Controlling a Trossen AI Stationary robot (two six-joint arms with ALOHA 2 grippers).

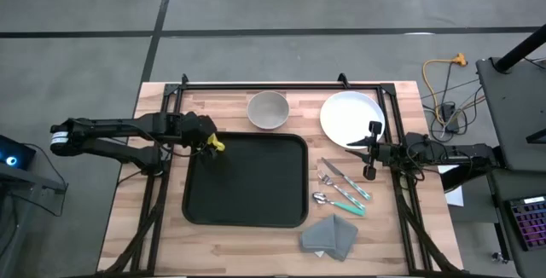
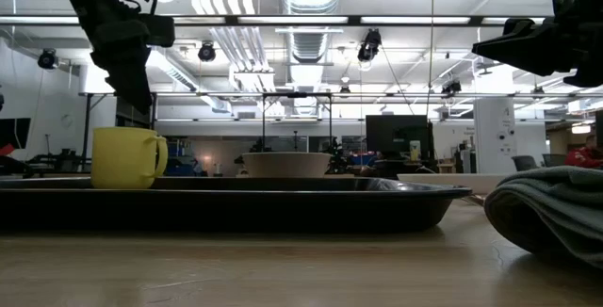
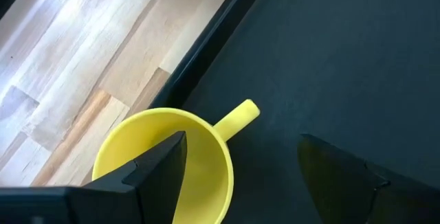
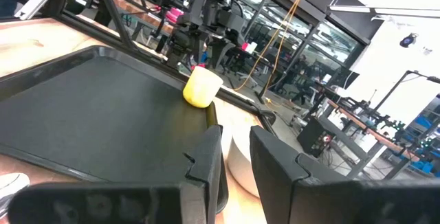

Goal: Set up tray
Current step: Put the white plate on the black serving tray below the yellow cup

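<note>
A yellow mug [image 3: 165,155] stands upright on its base in the far left corner of the black tray [image 1: 247,184], with its handle [image 3: 237,117] pointing over the tray floor. My left gripper [image 3: 240,148] hangs open just above the mug [image 2: 127,156]. One finger is over the mug's mouth and the other over the tray beside it, and neither touches the mug. My right gripper [image 1: 354,146] waits level at the table's right side, beside the white plate [image 1: 351,118]. Its fingers [image 4: 237,148] stand a narrow gap apart with nothing between them.
A grey bowl [image 1: 268,109] and the white plate sit on the wood beyond the tray's far edge. Cutlery with teal handles [image 1: 341,188] and a folded grey napkin [image 1: 331,235] lie to the right of the tray. A black frame [image 1: 281,83] borders the table.
</note>
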